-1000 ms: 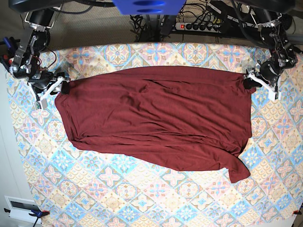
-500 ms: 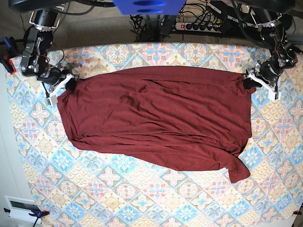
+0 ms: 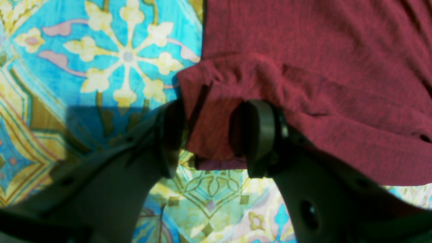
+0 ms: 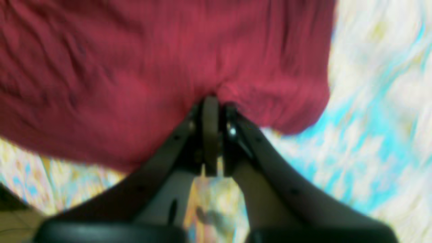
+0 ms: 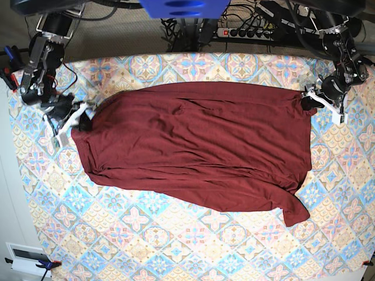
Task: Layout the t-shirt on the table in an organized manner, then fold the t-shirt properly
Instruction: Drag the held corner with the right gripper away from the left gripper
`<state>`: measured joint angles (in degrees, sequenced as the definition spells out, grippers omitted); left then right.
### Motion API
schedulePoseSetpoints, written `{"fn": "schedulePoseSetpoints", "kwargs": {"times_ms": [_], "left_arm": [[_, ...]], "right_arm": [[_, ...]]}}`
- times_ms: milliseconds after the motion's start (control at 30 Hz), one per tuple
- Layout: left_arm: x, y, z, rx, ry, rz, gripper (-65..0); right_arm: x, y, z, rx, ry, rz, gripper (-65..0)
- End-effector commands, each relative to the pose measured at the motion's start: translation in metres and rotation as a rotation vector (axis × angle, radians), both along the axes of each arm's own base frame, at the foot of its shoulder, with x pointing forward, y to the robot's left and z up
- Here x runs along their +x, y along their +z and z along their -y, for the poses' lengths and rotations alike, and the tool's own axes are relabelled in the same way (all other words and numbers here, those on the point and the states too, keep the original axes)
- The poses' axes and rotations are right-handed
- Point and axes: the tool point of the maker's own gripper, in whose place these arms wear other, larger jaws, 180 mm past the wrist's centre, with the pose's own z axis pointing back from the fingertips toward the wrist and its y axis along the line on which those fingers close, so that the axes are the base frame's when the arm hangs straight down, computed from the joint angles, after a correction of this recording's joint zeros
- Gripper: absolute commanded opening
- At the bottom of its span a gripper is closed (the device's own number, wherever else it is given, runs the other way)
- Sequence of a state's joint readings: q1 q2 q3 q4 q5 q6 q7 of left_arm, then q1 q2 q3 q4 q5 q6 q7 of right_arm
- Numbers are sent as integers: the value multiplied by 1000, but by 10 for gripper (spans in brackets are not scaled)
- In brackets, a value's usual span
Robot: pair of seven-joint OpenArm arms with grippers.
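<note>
Behind the table [image 5: 176, 252] a dark floor with a power strip [image 5: 249, 32] and tangled cables; over the table a cloth of pastel diamond tiles in blue, pink and cream. Spread across the far half, the t-shirt [image 5: 199, 143], dark maroon, wide and fairly flat, with one corner trailing toward the near right side. At its two ends, one arm each, probably to pull the fabric taut and straighten it for the layout step. Left gripper [image 3: 211, 133] with jaws standing apart, a bunched fold of the hem between them but not yet gripped (judged from the wrist view). Right gripper [image 4: 216, 111] closed tight on a small pinch of the opposite edge, fabric puckered just around the tips; picture blurred there. Folding not yet begun, wrinkles remaining in the middle. No brand, label or readable writing anywhere on shirt, cloth or arms.
</note>
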<state>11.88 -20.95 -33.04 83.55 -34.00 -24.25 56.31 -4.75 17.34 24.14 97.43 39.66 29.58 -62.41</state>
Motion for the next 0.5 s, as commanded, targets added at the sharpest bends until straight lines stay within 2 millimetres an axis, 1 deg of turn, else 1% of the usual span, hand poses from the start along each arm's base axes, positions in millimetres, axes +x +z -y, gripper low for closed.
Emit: {"fn": "schedulePoseSetpoints", "kwargs": {"times_ms": [0, 67, 167, 267, 467], "left_arm": [[-1, 2, -8, 29, -1, -14, -355], [-1, 2, -8, 30, 0, -13, -355], [-1, 3, -9, 31, -1, -13, -355], [-1, 3, -9, 31, 0, -12, -355], [2, 5, -10, 34, 5, 5, -355]], "right_arm": [[17, 23, 3, -1, 4, 82, -650], [29, 33, 4, 0, 1, 113, -650], [39, 36, 6, 13, -9, 122, -650], [48, 32, 11, 34, -28, 110, -650], [59, 18, 20, 71, -69, 66, -650]]}}
